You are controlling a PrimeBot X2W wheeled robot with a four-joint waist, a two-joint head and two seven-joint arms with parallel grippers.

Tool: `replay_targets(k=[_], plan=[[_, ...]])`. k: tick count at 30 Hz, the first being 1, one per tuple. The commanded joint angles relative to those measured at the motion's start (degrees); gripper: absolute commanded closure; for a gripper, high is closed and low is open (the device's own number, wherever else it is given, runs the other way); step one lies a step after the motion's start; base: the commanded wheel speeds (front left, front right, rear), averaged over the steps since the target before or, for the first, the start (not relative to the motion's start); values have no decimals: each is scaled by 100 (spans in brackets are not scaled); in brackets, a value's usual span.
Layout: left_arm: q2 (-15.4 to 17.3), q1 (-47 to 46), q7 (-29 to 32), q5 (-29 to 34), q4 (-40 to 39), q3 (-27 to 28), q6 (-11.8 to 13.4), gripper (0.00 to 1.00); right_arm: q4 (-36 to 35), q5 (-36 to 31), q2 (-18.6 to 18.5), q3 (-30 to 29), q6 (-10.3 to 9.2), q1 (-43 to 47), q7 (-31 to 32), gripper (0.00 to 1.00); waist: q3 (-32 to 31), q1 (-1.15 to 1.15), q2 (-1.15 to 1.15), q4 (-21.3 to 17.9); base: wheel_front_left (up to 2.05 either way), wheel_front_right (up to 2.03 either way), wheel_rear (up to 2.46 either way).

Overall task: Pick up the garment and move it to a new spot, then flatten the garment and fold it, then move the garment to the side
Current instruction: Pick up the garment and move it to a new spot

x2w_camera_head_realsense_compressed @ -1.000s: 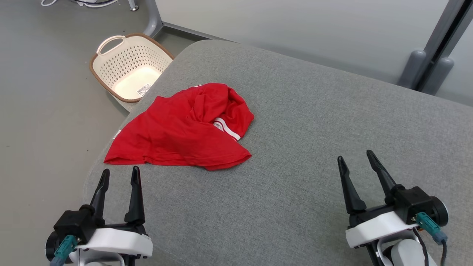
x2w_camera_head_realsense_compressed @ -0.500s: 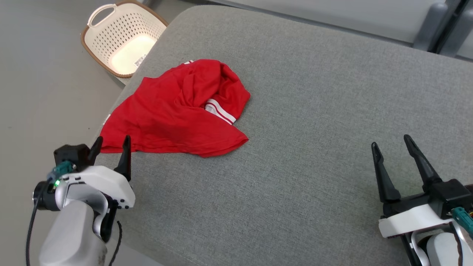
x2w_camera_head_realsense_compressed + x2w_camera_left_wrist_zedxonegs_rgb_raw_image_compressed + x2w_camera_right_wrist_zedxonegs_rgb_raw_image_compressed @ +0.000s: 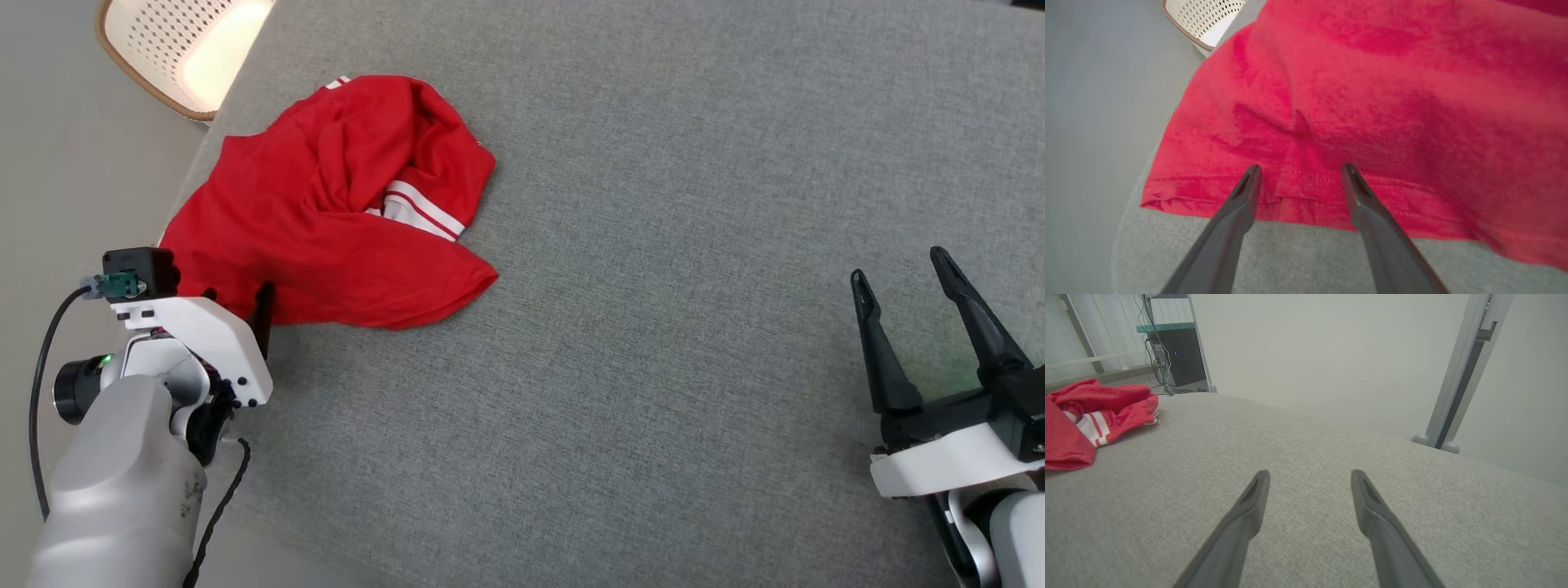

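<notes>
The garment (image 3: 326, 204) is a crumpled red shirt with white-striped trim, lying near the left edge of a grey cushioned surface (image 3: 653, 245). My left gripper (image 3: 237, 292) is open at the shirt's near hem. In the left wrist view its fingers (image 3: 1301, 166) straddle a fold in the hem of the garment (image 3: 1372, 102), tips over the cloth and nothing clamped. My right gripper (image 3: 898, 265) stands open over bare cushion at the lower right, far from the shirt. In the right wrist view it (image 3: 1310, 473) points across the cushion, with the garment (image 3: 1098, 396) at far left.
A cream perforated basket (image 3: 175, 49) with a brown rim stands on the floor beyond the cushion's left edge, also visible as the basket (image 3: 1208, 16) in the left wrist view. Grey floor (image 3: 65, 163) runs along the left. A wall and a metal post (image 3: 1457, 388) lie beyond the cushion.
The head camera has tilted down, shifting the whole picture. My left arm has reached forward, bringing its open fingers from the cushion's front up to the shirt's near hem.
</notes>
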Motion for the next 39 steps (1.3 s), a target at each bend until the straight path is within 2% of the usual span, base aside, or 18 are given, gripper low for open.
replay_targets(k=[1, 6, 7, 8, 14, 23, 25, 30, 39], plan=[[48, -96, 77, -130, 96, -44, -4, 0, -79, -44, -37, -19, -10, 52, 36, 0, 107, 0, 0, -68, 0, 0, 0], [35, -225, 417, -624, 430, -279, -6, 0, -253, -91, -77, -43, -10, 41, 117, 0, 229, 0, 0, -162, 0, 0, 0], [41, -228, 490, -727, 467, -326, -6, 69, -272, -88, -68, -54, -10, 31, 120, 0, 242, 0, 0, -180, 0, 0, 0], [53, -234, 529, -813, 484, -377, -6, 100, -282, -92, -63, -63, -10, 23, 125, 0, 251, 0, 0, -195, 0, 0, 0], [321, -221, 147, -1142, 411, -612, -3, 100, -159, -80, 61, -89, -10, -1, 9, 0, 133, 0, 0, -268, 0, 0, 0], [879, -328, -1541, -1089, 35, -713, -3, 100, 447, 34, 423, 17, -10, -88, -439, 0, -608, 0, 0, -376, 0, 0, 0], [936, -347, -1675, -1069, -86, -724, -3, 100, 524, 38, 474, 28, -10, -97, -482, 0, -693, 0, 0, -387, 0, 0, 0], [1214, -371, -1947, -858, -1049, -651, 51, 100, 896, 116, 665, 50, -10, -106, -680, 0, -1145, 0, 0, -466, 0, 0, 0], [1423, 189, -1952, -431, -3517, -215, 587, 100, 1315, 239, 935, 57, -10, -197, -850, 0, -1662, 0, 0, -863, 0, 0, 0]])
